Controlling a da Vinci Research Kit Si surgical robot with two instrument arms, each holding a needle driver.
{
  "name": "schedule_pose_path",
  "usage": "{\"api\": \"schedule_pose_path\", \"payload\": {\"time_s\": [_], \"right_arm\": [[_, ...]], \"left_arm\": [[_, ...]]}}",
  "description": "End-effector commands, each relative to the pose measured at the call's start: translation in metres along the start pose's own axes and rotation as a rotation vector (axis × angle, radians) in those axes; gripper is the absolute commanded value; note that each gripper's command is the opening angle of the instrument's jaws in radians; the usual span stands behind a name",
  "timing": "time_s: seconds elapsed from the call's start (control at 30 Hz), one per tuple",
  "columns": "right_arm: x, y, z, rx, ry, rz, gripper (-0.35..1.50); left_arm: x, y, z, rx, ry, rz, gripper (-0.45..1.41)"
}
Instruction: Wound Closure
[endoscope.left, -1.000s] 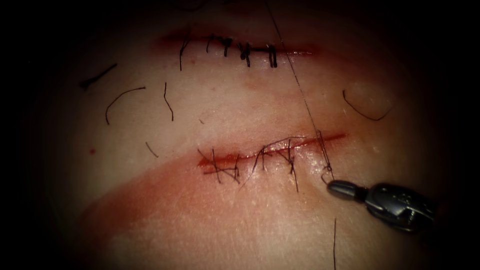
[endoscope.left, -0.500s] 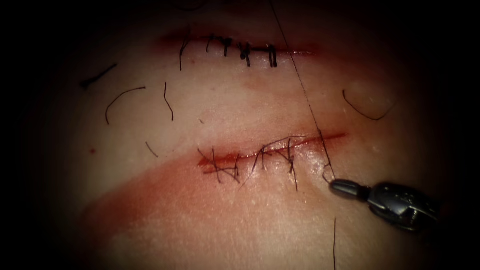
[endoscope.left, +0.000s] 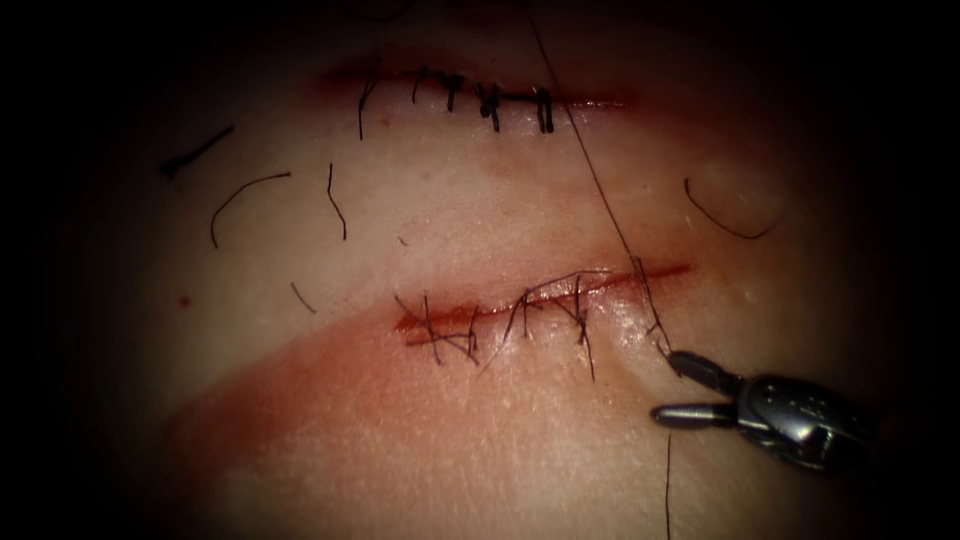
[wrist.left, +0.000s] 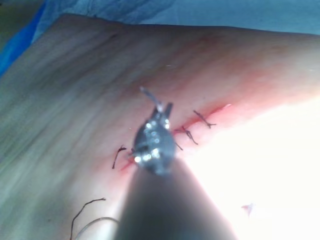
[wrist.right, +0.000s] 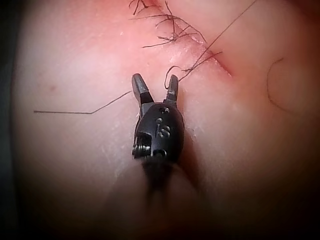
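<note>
Jaws of the right tool stand spread apart and hold nothing, just below the right end of the lower cut in the tissue; half a second earlier they were closed at the thread's loop. Thread runs taut from that spot upward across the stitched upper cut. Left tool, seen over a stitched cut, has its jaws slightly parted, empty. Cut thread ends lie scattered on the tissue

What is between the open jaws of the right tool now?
Between the right tool's open jaws shows bare tissue; they hold nothing. The thread ends beside one jaw. What lies under the tool body is covered.
</note>
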Motion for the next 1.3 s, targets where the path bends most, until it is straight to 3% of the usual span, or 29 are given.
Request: {"api": "schedule_pose_path", "payload": {"time_s": [0.03, 0.2, 0.47, 0.57, 0.83, 1.07, 1.3], "right_arm": [[-0.0006, -0.0007, 0.0001, 0.031, -0.028, 0.000, 1.38], [0.0000, -0.0010, -0.0017, 0.108, -0.100, -0.020, 1.40], [0.0037, 0.0002, -0.0057, 0.162, -0.150, 0.000, 1.31], [0.0061, 0.0018, -0.0060, 0.095, -0.182, 0.022, 1.28], [0.0090, 0.0040, -0.0024, 0.025, -0.149, -0.024, 1.31], [0.0075, 0.0042, 0.0034, -0.005, -0.209, -0.087, 1.33], [0.0064, 0.0051, 0.0053, -0.085, -0.236, -0.117, 1.36]], "left_arm": [[0.0002, 0.0001, 0.0003, -0.005, 0.003, 0.003, -0.45], [0.0014, 0.0023, -0.0016, -0.023, 0.002, 0.010, -0.45], [0.0054, 0.0065, -0.0061, -0.038, 0.044, 0.018, -0.45], [0.0067, 0.0085, -0.0075, -0.053, 0.072, 0.016, -0.45], [0.0107, 0.0143, -0.0104, -0.094, 0.109, 0.019, -0.45], [0.0160, 0.0167, -0.0119, -0.117, 0.130, 0.049, -0.45], [0.0191, 0.0188, -0.0129, -0.145, 0.158, 0.048, -0.45]]}}
